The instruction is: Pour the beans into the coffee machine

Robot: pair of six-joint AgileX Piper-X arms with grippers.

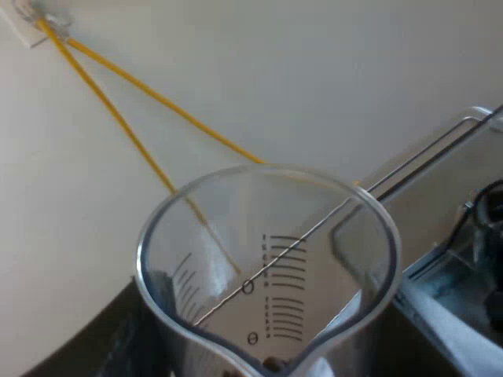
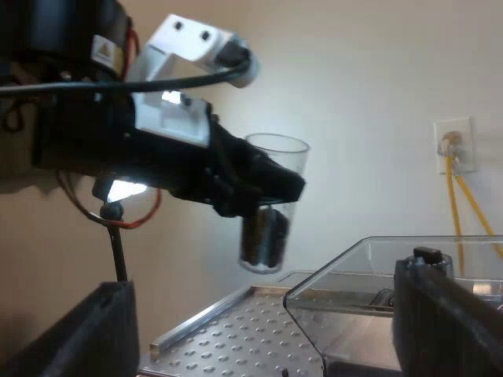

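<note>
Measuring glass [image 1: 267, 267] sits right up at our left wrist camera, mouth toward the lens, scale marks readable through the wall. Our left gripper [image 2: 271, 192] pinches it around the body. In the right wrist view its black fingers [image 2: 259, 177] clamp the upper half, rim above them, beans [image 2: 263, 239] below them in the bottom.

The glass is near upright, which we judge is deliberate: nothing spills while it is up high above the espresso machine [image 2: 228, 338]. It hangs over the machine's dimpled top, beside the clear bean hopper [image 2: 338, 314] and not yet over it, well clear of its rim. Pour not yet begun, by our read.

Our right gripper [image 2: 267, 345] has its fingers spread wide with nothing between them, low and near the hopper. We guess it is parked out of the pour path.

The next move likely needs the glass brought across over the hopper opening, then tipped spout first. Whether the hopper lid is on we cannot tell.
</note>
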